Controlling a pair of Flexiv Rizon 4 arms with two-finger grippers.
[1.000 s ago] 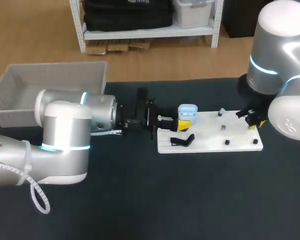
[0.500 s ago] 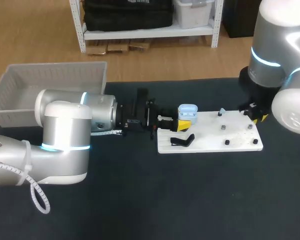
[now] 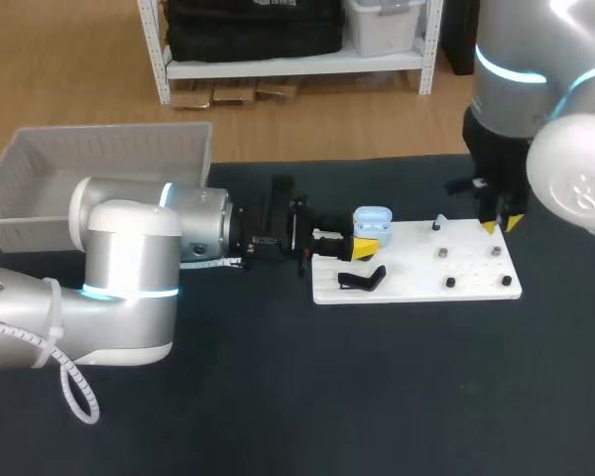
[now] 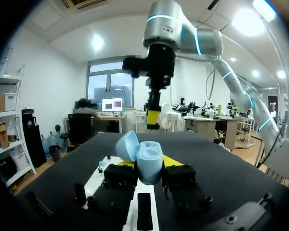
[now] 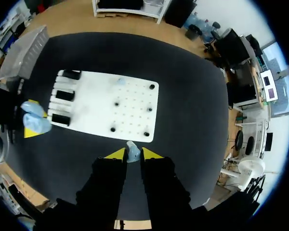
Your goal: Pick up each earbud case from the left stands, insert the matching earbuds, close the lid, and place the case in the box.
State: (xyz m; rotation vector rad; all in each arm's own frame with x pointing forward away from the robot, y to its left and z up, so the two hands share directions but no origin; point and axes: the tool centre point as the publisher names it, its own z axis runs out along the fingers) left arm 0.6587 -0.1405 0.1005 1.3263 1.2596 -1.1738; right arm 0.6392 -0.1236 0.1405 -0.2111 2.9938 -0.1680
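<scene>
Box [image 3: 40, 164]: upper left of frame, awaiting the finished case.
Left gripper [image 3: 362, 246]: centre of frame, clamped on case [image 3: 373, 224], lid open; best held steady.
Right gripper [image 3: 503, 223]: right of frame, pinched on earbud [image 5: 133, 150]; worth aligning over the matching pocket, then lowering gently.

A table [image 3: 278, 397] with a matte black top spreads wide beneath the right gripper [image 5: 130, 153] and out to every side, evenly and softly lit.
</scene>
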